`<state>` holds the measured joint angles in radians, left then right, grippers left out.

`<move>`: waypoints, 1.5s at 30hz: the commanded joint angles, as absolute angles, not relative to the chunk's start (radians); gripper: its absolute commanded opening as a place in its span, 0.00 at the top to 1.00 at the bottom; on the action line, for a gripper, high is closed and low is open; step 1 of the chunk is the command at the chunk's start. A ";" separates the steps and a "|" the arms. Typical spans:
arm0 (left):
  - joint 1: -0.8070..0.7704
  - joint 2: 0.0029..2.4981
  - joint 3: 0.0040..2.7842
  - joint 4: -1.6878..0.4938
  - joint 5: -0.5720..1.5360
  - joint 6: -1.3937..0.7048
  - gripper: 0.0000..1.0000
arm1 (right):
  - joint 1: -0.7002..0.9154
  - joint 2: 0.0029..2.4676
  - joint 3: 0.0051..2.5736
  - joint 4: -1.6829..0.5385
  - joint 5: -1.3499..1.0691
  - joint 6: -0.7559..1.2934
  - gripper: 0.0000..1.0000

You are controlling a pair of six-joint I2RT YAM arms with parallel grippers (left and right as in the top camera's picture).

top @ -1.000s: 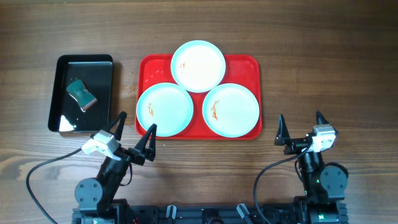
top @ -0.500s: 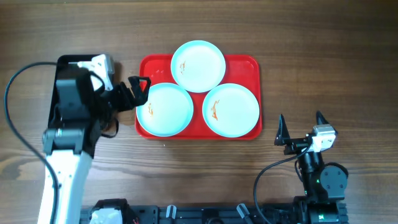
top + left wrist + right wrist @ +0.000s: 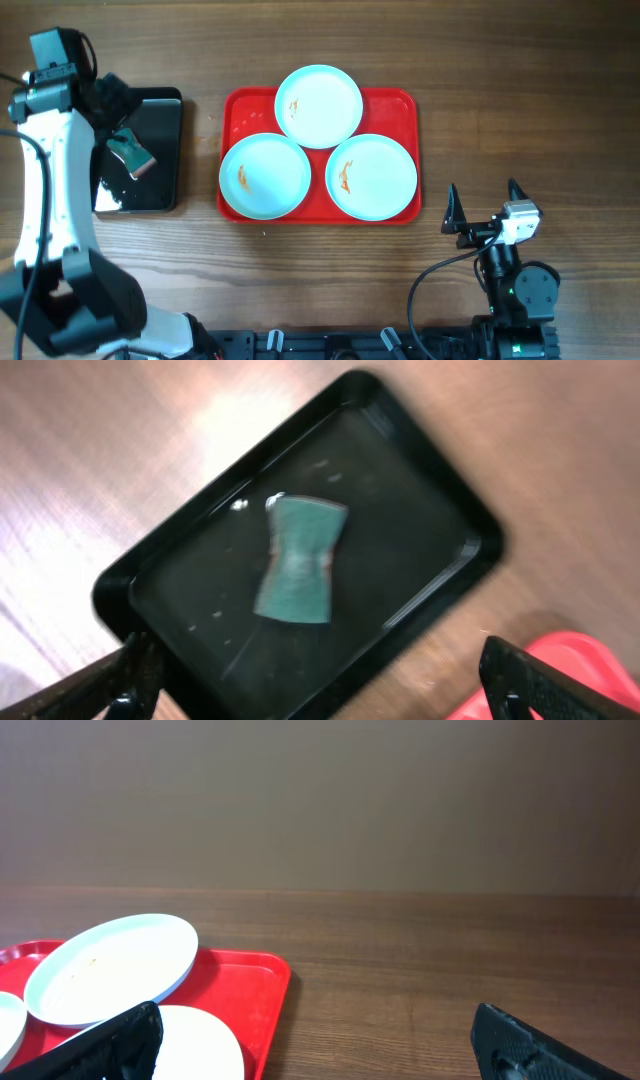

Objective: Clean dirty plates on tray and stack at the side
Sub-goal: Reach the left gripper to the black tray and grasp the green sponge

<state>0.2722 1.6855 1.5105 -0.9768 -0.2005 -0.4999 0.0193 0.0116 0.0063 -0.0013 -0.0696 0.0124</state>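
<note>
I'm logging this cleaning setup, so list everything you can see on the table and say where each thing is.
table: one, brown wood, under everything
red tray: one, red, middle of the table
plates: three, pale blue-white with small orange smears, on the red tray in a triangle
black tray: one, glossy black, left of the red tray
sponge: one, teal, lying in the black tray
left gripper: one, black, open, above the black tray
right gripper: one, black, open and empty, by the near edge, right of the red tray
</note>
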 commanded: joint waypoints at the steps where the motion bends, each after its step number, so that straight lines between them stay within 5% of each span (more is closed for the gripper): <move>1: 0.295 1.802 1.518 -0.982 -0.240 -0.524 0.21 | 0.026 0.005 0.005 0.002 -0.059 0.000 0.00; 4: 0.306 1.917 1.518 -0.947 -0.241 -0.525 0.38 | 0.026 0.005 0.005 0.002 -0.059 0.000 0.00; 16: 0.311 2.143 1.517 -0.869 -0.245 -0.476 0.46 | 0.026 0.005 0.005 0.002 -0.059 0.000 0.00; 21: 0.316 2.143 1.516 -0.856 -0.245 -0.475 0.68 | 0.026 0.005 0.005 0.002 -0.059 0.000 0.00; 24: 0.316 2.125 1.522 -0.872 -0.239 -0.476 0.96 | 0.026 0.005 0.005 0.002 -0.059 0.000 0.00; 35: 0.316 1.815 1.538 -0.908 -0.074 -0.400 0.96 | 0.026 0.005 0.005 0.002 -0.059 0.001 0.00; 45: 0.316 1.892 1.356 -0.790 -0.072 -0.396 0.96 | 0.026 0.005 0.005 0.002 -0.059 0.000 0.00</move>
<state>0.3099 1.8957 1.3525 -0.7914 -0.0795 -0.4084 0.0193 0.0116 0.0063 -0.0013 -0.0692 0.0124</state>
